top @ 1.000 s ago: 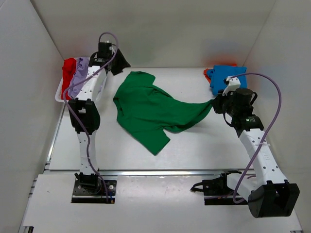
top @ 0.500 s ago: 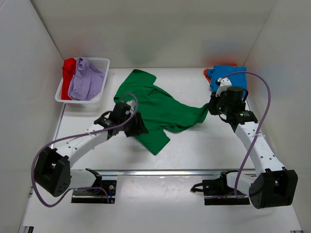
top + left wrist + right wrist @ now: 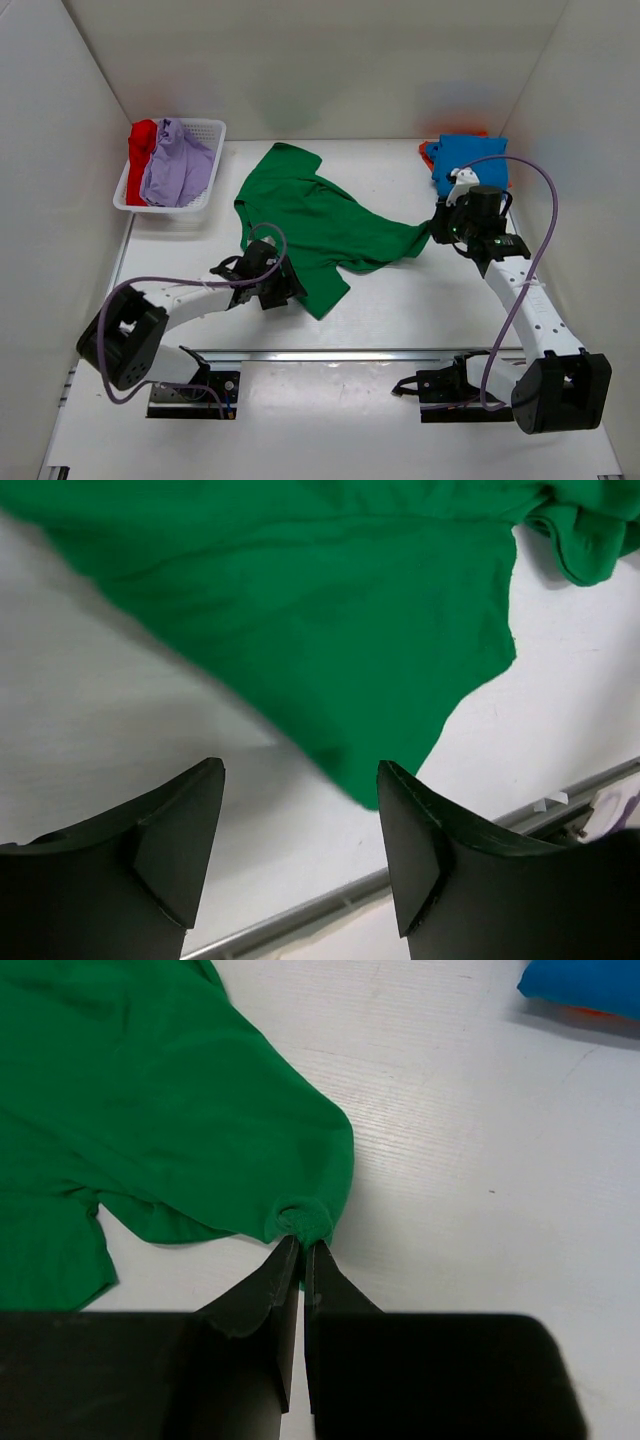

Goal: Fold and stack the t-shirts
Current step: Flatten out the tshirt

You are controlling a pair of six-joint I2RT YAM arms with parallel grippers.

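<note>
A bright green t-shirt (image 3: 310, 220) lies spread and rumpled on the white table. My left gripper (image 3: 286, 287) hovers low at its near hem corner, open. In the left wrist view the green t-shirt's (image 3: 300, 600) corner tip lies just ahead of the left gripper (image 3: 300, 772), close to the right finger, with nothing between the jaws. My right gripper (image 3: 437, 226) is shut on a bunched bit of the green t-shirt's (image 3: 150, 1110) right side, as the right gripper (image 3: 303, 1243) shows in its wrist view. A blue t-shirt (image 3: 468, 160) lies folded at the back right.
A white mesh basket (image 3: 207, 123) at the back left holds a red t-shirt (image 3: 140, 160) and a lavender one (image 3: 178, 168). A red edge (image 3: 426, 150) peeks from under the blue t-shirt (image 3: 590, 982). A metal rail (image 3: 350, 353) runs along the table's near edge.
My left arm swung from the basket down to the green t-shirt's near corner and its jaws widened. The right gripper kept its hold and shifted slightly down and left.
</note>
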